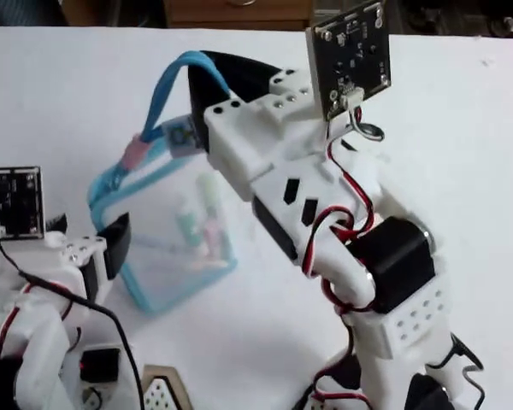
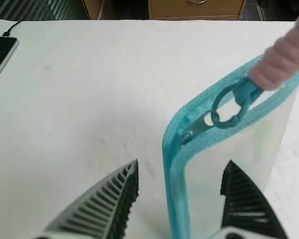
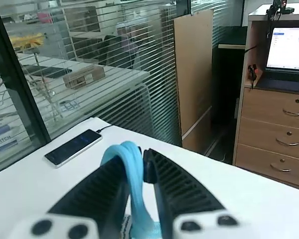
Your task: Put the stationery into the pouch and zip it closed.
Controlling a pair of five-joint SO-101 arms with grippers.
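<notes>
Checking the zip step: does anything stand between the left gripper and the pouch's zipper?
Nothing visible does. The left gripper has its open fingers astride the pouch at its zippered edge, and bare track runs up to the zipper slider. The right gripper is shut on the blue strap.

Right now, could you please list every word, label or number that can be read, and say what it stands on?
The label on the pouch: too blurred to read.
The laptop screen: text too small to read.
The phone screen: nothing legible.
</notes>
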